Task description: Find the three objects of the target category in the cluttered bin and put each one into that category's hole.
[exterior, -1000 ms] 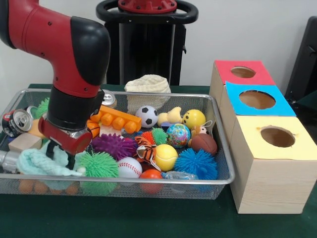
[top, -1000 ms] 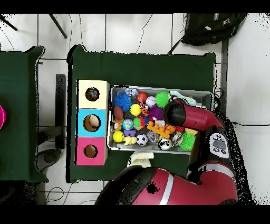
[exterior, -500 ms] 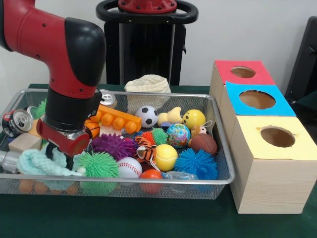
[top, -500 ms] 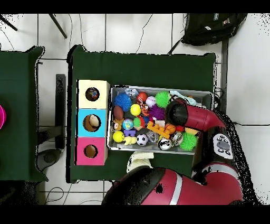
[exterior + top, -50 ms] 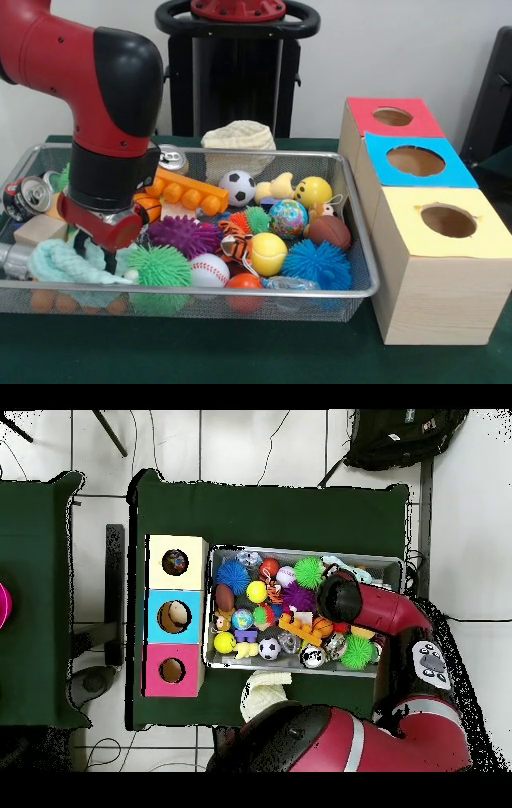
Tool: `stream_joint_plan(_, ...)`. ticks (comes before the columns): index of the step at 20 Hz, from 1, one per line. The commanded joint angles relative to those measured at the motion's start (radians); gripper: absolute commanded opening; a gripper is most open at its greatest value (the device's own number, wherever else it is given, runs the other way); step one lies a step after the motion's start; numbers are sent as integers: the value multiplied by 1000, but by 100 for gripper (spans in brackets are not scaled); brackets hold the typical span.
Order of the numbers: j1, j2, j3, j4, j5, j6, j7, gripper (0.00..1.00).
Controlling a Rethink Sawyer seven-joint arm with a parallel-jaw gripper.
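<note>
- the red and black arm [image 5: 104, 104] is seen lowered into the left end of the wire bin [image 5: 352, 240] in the front view, and its gripper [image 5: 102, 254] is sunk among the toys there.
- the gripper's claw is apart and not clamped on anything.
- a pale mint rope toy [image 5: 60, 264] is laid just beside the gripper, and a green spiky ball [image 5: 158, 268] is placed on the gripper's other side.
- a purple spiky ball [image 5: 182, 234] and an orange building block [image 5: 190, 192] are found close behind the green one.
- the balls are spread in the bin's middle and right part: a soccer ball [image 5: 237, 186], a baseball [image 5: 210, 270], a yellow tennis ball [image 5: 268, 254], a globe ball [image 5: 287, 218], a yellow smiley ball [image 5: 313, 191], a brown football [image 5: 330, 232] and a blue spiky ball [image 5: 318, 264].
- a drink can [image 5: 26, 197] is laid at the bin's left edge.
- three boxes are lined up beside the bin's right end, each with a round hole on top: the red-topped box [image 5: 392, 117], the blue-topped box [image 5: 414, 161] and the yellow-topped box [image 5: 446, 222].
- in the overhead view something dark is seen inside the yellow-topped box's hole [image 5: 175, 562], and something pale inside the blue-topped box's hole [image 5: 173, 616].
- a cream knitted cloth [image 5: 238, 136] is laid on the green table [image 5: 240, 352] behind the bin.
</note>
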Motion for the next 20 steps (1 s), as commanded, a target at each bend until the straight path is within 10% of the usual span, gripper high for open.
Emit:
stream_joint_plan(1,40,144,204,64,88,3,140,100)
stream_joint_plan(20,86,130,224,122,241,-7,217,100)
